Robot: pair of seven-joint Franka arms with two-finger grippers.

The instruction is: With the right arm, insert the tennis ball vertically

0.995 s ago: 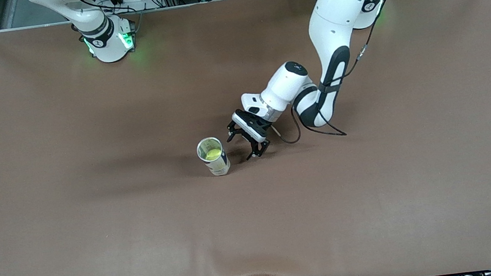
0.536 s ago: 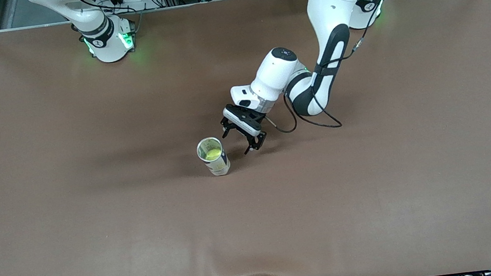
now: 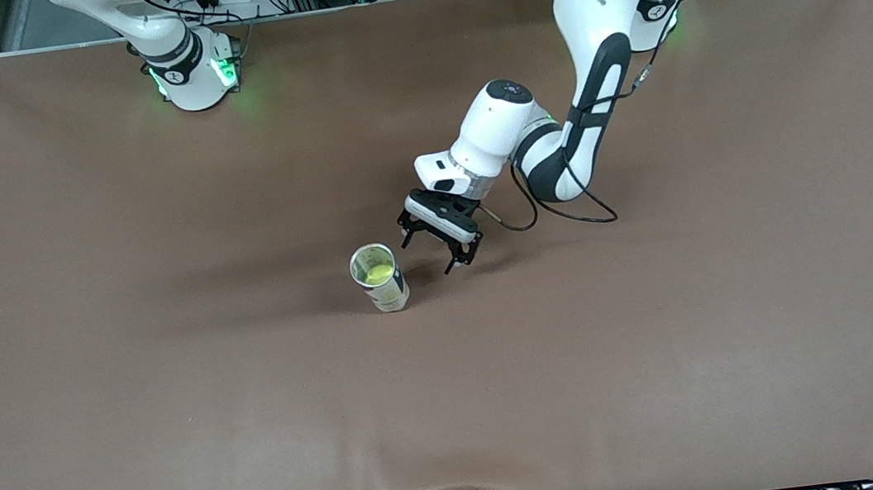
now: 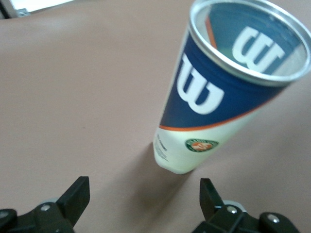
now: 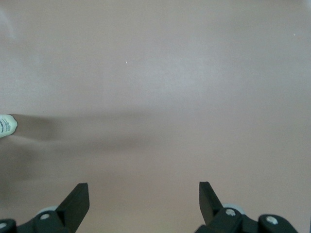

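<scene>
Tennis ball [image 3: 379, 272], yellow-green, sits inside an upright ball can [image 3: 379, 278] standing near the middle of the brown table [image 3: 172, 394], its open mouth ringed by a metal rim through which the ball shows from the high front camera. The can's wall is dark blue with a white logo above a pale lower band, seen close up from the left wrist camera [image 4: 214, 97], where the ball itself cannot be clearly made out.

Just beside the can, toward the left arm's end of the table, hangs the left gripper [image 3: 441, 244], tilted down toward the tabletop with its black fingers spread wide and nothing between them. In the left wrist view the left gripper [image 4: 143, 201] faces the can's lower wall; both fingertips [image 4: 77, 194] stand clear of the can, not touching it. The left arm reaches in from its base at the table's top edge, elbow bent, a black cable looping beside the wrist.

At the right arm's end of the table only the right arm's base and lower links show in the front view, with green lights lit at the base; its hand is outside that view. The right gripper [image 5: 143, 201] appears in its own wrist view with fingers set wide apart and empty, over bare brown table, with the pale foot of the can [image 5: 7, 125] just showing at the frame's edge.
</scene>
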